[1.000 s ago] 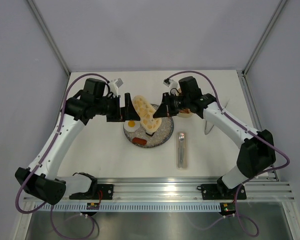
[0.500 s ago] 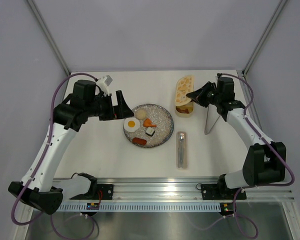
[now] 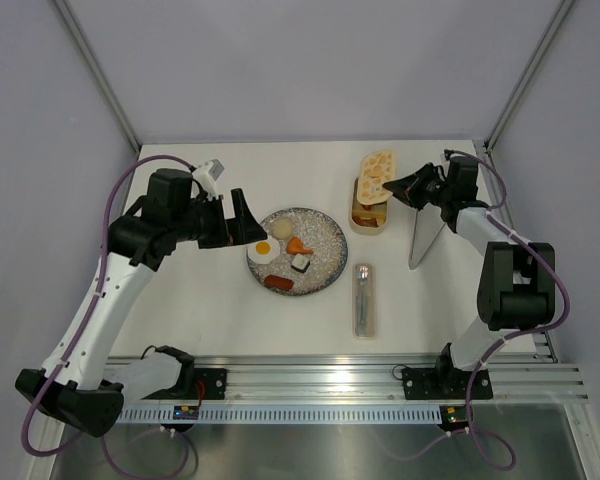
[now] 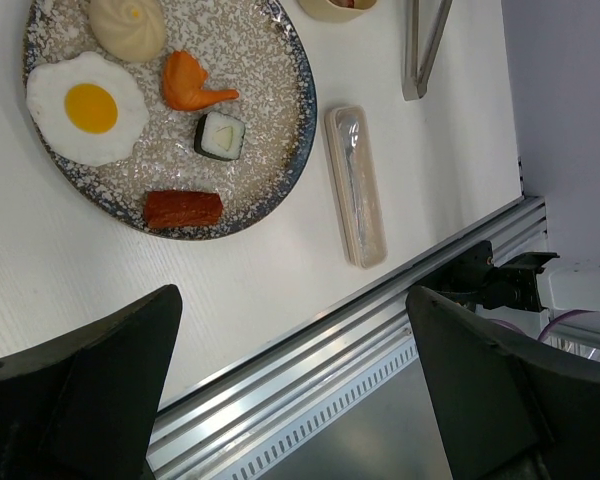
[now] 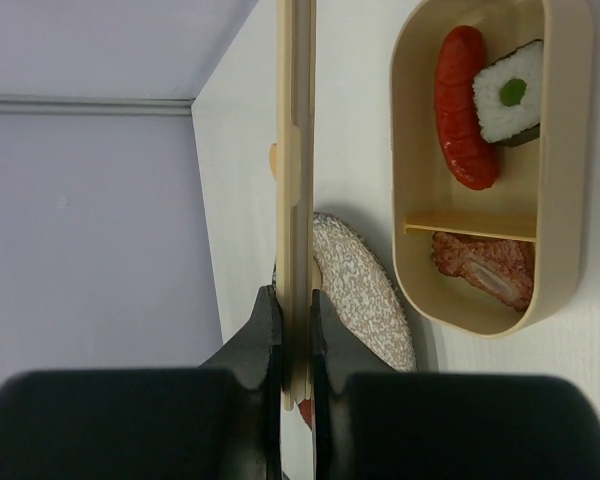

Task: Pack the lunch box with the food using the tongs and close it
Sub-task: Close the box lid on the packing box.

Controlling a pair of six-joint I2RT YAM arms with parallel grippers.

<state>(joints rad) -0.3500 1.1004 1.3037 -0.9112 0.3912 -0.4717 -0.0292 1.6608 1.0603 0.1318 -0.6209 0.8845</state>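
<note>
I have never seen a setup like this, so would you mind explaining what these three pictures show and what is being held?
Two robot arms are bolted to a table. One picture looks down from above; the other two come from cameras on each wrist. The left gripper is open and empty beside the speckled plate, which holds toy food. The right gripper pinches the lid on edge by the open lunch box, partly filled. The tongs and a clear cutlery case lie on the table.

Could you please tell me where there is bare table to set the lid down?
Free: the table between plate and near rail, left of the cutlery case; also the far strip behind the plate. Crowded: around the lunch box and tongs.
</note>
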